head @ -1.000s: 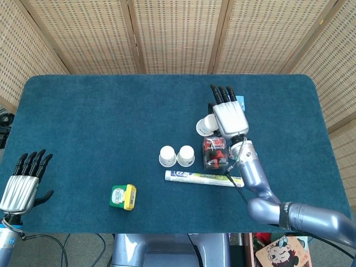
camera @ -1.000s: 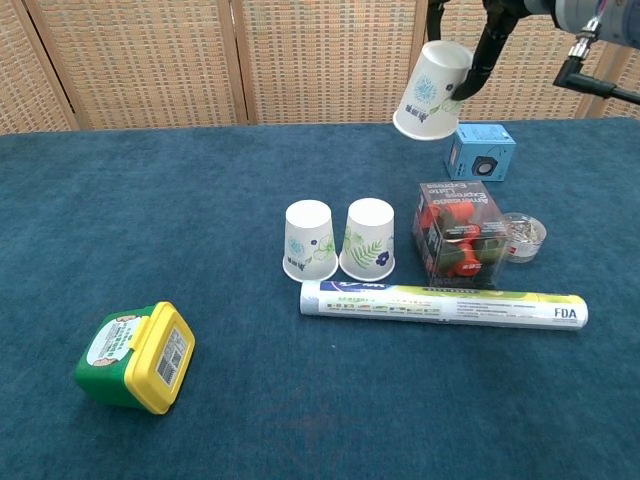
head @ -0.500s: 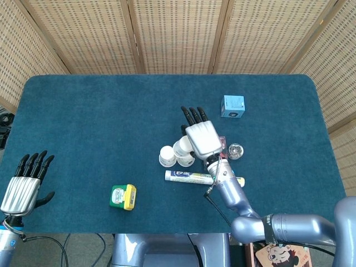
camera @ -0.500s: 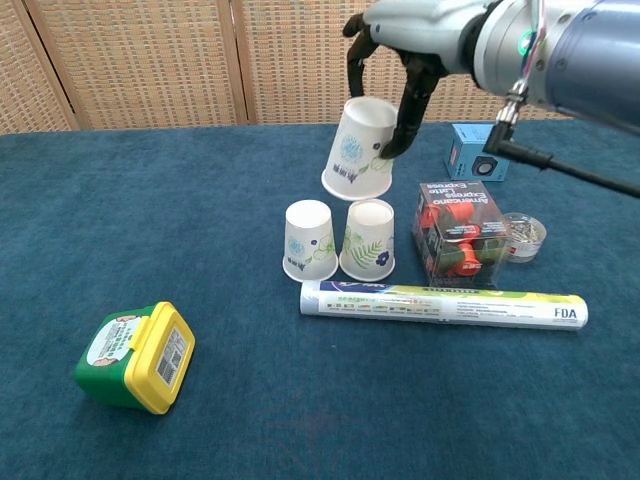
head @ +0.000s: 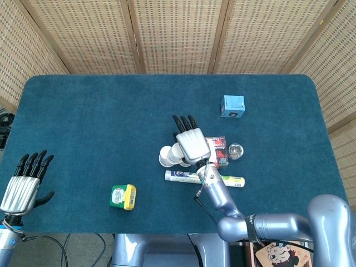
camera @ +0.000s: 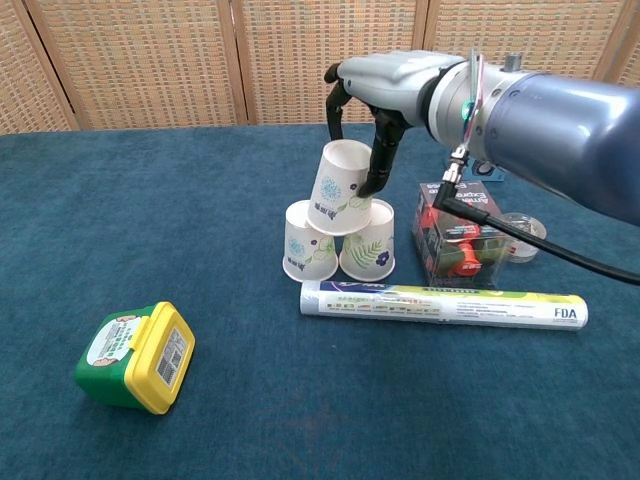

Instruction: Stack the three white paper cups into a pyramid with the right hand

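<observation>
**Third cup held tilted on the two base cups**

Cups: two white paper cups stand upside down, side by side and touching, near the middle of the blue table — the left base cup and the right base cup. A top cup, also inverted, sits tilted across their tops, its rim resting on both. The right hand reaches over from the right and holds this top cup, thumb and fingers clamped on its sides. In the head view the hand covers the right part of the stack. The left hand hovers above the table's near left edge, fingers straight, slightly apart, holding nothing.

Just in front of the cups lies a long white tube. Right of them stands a clear box of red items, with a small round clear container beside it. A blue cube box sits farther back. A green tub with a yellow lid lies well apart at front left.
</observation>
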Available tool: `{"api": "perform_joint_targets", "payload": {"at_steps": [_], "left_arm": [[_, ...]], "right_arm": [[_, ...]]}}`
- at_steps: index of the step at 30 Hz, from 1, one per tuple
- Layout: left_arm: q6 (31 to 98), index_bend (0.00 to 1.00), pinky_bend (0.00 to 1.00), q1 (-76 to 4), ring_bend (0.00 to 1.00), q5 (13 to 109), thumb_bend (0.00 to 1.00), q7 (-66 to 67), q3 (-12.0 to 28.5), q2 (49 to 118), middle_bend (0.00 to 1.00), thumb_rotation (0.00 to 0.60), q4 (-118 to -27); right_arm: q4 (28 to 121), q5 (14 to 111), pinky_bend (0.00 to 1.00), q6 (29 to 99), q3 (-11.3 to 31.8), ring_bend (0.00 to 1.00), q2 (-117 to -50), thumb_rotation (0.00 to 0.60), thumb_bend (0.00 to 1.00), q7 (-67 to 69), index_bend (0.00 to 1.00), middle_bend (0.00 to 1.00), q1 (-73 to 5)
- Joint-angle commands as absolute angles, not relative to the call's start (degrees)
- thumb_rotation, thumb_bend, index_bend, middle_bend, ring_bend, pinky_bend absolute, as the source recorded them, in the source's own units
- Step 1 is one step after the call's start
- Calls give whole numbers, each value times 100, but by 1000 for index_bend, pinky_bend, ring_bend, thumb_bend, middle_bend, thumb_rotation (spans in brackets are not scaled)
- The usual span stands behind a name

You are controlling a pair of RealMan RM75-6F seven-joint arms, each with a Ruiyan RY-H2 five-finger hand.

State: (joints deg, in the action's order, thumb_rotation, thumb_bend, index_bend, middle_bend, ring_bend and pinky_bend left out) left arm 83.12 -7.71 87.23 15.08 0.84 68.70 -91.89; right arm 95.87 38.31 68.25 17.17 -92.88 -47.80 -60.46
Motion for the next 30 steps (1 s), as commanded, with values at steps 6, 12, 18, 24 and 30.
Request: {"api": "perform_joint_targets", "payload": {"at_steps": [6,12,18,24,30], "left_arm": [[8291,0,0,-774,0,8663,217,1483,110,6872,0,600,-9177],[8293,0,0,-774,0,8690,217,1484,97,6873,0,600,-9179],[8284,0,0,-774,0,8674,218,1477,98,6874,0,600,-9187],[8297,0,0,-768,0,8692,217,1470,91,6867,0,600,-9191],[8315,0,0,-760,0,8701,217,1461,91,6863,0,600,-9196]], "right_arm": [[9240,3800,0,6639,1685,0,-9393,600,159,-4693,522,3,-6095],[9140,3851,0,6625,1722,0,-9418,600,159,-4645,522,3,-6117],[9138,3832,0,6636,1764,0,-9398,600,159,-4661,522,3,-6134],[9172,3732,0,6639,1808,0,-9352,600,159,-4706,522,1,-6147],[9316,3614,0,6564,1756,0,-9260,600,159,-4799,303,0,-6156]]}}
